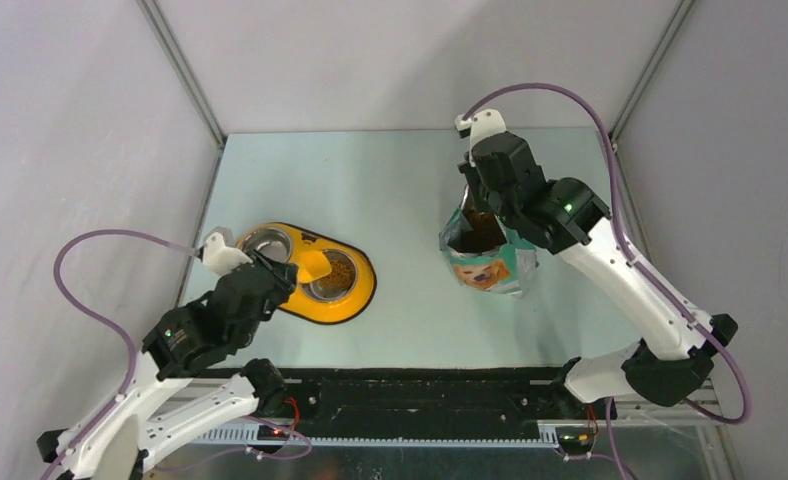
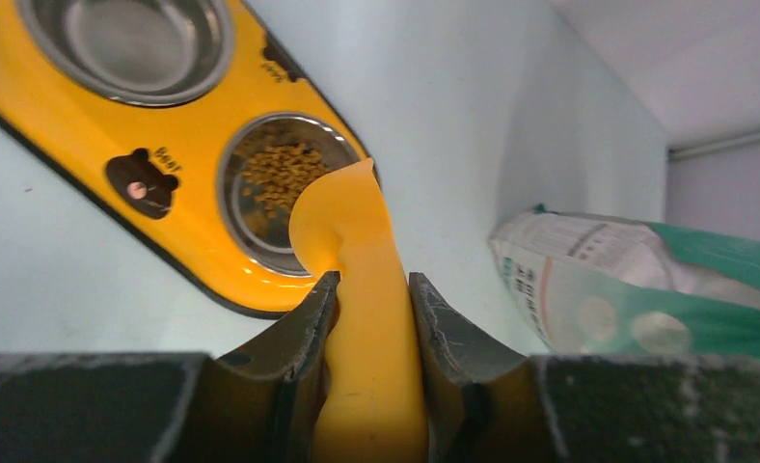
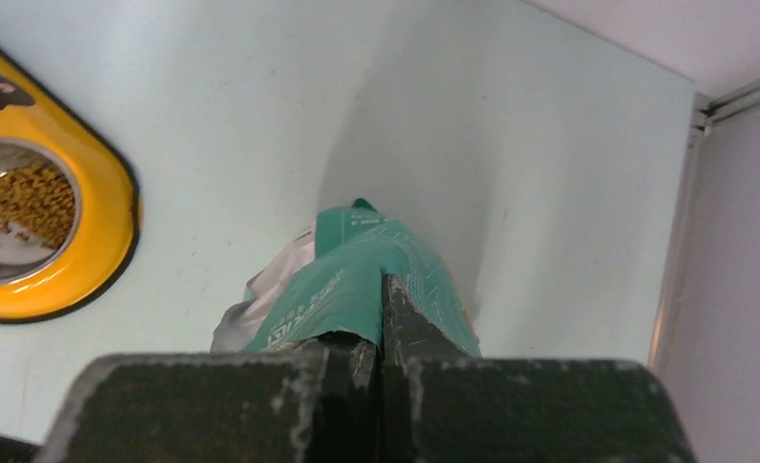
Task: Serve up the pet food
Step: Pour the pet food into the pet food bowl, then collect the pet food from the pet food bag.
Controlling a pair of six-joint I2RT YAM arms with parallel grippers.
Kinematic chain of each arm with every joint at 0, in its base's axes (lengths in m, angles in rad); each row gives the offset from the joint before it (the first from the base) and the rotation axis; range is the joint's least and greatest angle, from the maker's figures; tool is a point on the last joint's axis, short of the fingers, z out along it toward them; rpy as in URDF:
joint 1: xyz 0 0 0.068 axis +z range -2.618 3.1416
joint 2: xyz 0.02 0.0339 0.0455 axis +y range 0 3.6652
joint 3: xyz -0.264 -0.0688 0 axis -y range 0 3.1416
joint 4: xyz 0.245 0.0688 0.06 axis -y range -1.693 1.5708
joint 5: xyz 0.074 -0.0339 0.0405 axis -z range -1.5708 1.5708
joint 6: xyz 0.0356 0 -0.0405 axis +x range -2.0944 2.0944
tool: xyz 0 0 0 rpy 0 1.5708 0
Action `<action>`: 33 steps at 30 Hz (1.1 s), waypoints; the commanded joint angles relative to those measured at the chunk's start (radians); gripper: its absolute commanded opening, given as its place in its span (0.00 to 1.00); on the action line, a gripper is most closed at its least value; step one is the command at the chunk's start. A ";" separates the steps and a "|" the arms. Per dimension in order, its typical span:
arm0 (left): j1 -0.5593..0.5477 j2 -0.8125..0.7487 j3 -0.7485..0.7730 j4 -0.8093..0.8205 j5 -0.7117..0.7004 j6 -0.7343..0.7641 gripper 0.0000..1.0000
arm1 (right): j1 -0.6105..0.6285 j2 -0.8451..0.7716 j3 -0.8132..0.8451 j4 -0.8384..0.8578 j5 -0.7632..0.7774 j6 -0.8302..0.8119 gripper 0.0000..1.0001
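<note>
- Pale walls close in a light green desk point(image 1: 400, 190), and both arms reach onto it from the near edge.
- Left hand point(image 2: 371, 289) is clamped on the handle of an orange scoop point(image 2: 342, 217), whose cup is tipped over one steel bowl point(image 2: 251, 217), seemingly so the load drops inside.
- Pet food point(image 2: 282, 174) lies as a small brown heap in that bowl of the yellow feeder point(image 2: 67, 116); the neighbouring bowl point(image 2: 130, 39) looks bare.
- Right hand point(image 3: 383, 309) is pinched shut on the top edge of the green-and-white bag point(image 3: 357, 270), most likely to hold it upright and open-mouthed, well apart from the feeder.
</note>
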 commanded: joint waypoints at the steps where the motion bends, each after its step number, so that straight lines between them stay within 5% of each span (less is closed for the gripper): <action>1: 0.006 -0.032 0.059 0.149 0.081 0.132 0.00 | -0.010 0.042 0.132 0.031 -0.153 0.071 0.00; 18: 0.005 -0.037 0.167 0.584 0.367 0.278 0.00 | -0.043 0.341 0.583 -0.030 -0.084 0.215 0.00; 33: 0.004 0.220 0.284 0.681 0.631 0.224 0.00 | 0.017 0.160 0.209 0.179 -0.038 0.172 0.00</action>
